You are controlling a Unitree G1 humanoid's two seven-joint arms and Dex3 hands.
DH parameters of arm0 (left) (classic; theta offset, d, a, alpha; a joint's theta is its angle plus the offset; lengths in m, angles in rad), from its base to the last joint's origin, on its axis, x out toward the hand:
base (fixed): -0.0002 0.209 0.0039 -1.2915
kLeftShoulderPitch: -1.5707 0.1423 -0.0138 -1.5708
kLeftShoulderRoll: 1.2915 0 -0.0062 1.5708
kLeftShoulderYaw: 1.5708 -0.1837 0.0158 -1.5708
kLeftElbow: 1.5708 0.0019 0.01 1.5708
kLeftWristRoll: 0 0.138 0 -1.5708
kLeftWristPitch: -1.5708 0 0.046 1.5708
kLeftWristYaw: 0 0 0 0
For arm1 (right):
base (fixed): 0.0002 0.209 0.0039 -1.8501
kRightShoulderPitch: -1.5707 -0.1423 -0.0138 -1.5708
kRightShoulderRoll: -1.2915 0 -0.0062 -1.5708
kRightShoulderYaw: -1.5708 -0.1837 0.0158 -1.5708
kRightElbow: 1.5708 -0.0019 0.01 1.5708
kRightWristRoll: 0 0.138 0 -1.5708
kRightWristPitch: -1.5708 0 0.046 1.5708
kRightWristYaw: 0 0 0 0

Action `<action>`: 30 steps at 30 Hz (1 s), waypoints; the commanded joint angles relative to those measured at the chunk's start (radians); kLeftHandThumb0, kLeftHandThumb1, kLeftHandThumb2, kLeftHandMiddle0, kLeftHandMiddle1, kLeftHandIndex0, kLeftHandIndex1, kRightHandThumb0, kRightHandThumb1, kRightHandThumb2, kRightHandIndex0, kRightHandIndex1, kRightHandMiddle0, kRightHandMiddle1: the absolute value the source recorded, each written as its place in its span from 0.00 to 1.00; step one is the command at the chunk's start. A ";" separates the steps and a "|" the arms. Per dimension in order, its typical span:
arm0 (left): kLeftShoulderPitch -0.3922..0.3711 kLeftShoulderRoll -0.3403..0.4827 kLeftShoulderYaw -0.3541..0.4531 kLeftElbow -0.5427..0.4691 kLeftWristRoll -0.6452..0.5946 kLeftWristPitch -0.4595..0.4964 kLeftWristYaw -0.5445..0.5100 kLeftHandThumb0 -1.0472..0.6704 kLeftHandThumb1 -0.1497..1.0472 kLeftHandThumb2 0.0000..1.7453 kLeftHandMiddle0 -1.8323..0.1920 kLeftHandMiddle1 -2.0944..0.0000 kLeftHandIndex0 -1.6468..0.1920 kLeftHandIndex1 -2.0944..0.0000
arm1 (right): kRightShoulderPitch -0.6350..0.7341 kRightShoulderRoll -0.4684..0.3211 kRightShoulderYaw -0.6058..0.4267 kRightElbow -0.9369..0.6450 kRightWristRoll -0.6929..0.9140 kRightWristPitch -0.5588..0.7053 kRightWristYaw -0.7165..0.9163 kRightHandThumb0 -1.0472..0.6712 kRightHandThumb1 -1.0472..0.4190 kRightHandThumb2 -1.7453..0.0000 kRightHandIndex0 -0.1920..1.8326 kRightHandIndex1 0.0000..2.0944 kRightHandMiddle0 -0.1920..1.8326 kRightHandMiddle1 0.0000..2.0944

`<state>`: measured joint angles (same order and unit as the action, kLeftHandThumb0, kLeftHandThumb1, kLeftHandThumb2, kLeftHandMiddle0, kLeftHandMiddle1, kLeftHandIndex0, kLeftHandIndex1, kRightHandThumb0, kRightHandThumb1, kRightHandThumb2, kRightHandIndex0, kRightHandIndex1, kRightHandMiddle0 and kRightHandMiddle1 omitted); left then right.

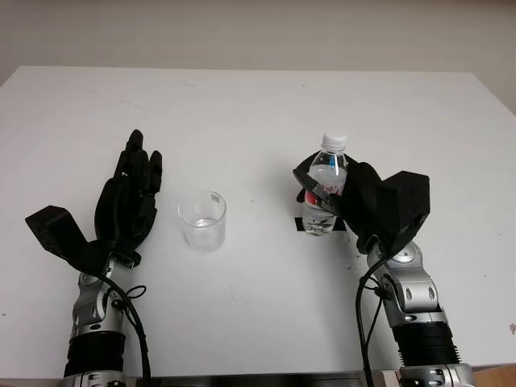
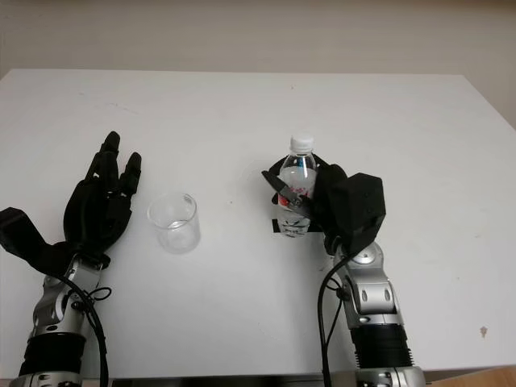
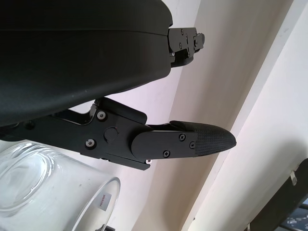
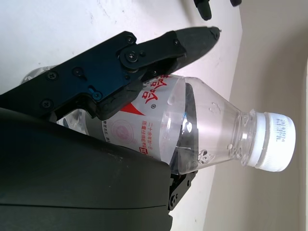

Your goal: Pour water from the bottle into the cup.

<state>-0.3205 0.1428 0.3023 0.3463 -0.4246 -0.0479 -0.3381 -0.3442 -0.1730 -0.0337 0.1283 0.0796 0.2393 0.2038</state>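
Note:
A clear plastic water bottle point(image 1: 326, 184) with a white cap and a red-and-white label stands upright on the white table point(image 1: 258, 113), right of centre. My right hand point(image 1: 330, 197) is shut on the bottle, fingers wrapped around its label; the close view shows the bottle point(image 4: 192, 130) inside the curled fingers point(image 4: 144, 53). A clear cup point(image 1: 202, 219) stands upright left of the bottle, about a hand's width away. My left hand point(image 1: 133, 189) is open just left of the cup, not touching it. The cup point(image 3: 48, 187) also lies close beside that hand's finger point(image 3: 192, 142).
The table's far edge point(image 1: 242, 69) meets a pale wall. A small dark mark point(image 1: 511, 327) sits near the table's front right corner. Bare tabletop stretches behind the cup and bottle and on both sides.

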 commanded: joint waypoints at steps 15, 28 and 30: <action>-0.010 0.009 0.004 0.003 -0.002 0.000 -0.004 0.21 1.00 0.21 0.94 0.97 0.93 0.97 | 0.049 -0.084 0.020 -0.065 -0.052 0.041 0.064 0.19 0.09 0.97 0.00 0.69 0.00 0.71; -0.014 0.012 0.005 0.002 -0.003 0.004 -0.003 0.21 1.00 0.22 0.94 0.97 0.93 0.97 | 0.123 -0.104 -0.015 -0.137 -0.007 0.013 0.115 0.23 0.15 0.97 0.04 0.21 0.07 0.23; -0.015 0.012 0.006 0.004 -0.004 0.006 -0.001 0.21 1.00 0.21 0.94 0.97 0.93 0.97 | 0.135 -0.103 -0.019 -0.144 0.000 -0.002 0.114 0.23 0.15 0.97 0.04 0.17 0.08 0.19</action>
<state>-0.3224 0.1460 0.3039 0.3500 -0.4292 -0.0427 -0.3383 -0.2224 -0.2736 -0.0430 0.0125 0.0731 0.2570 0.3177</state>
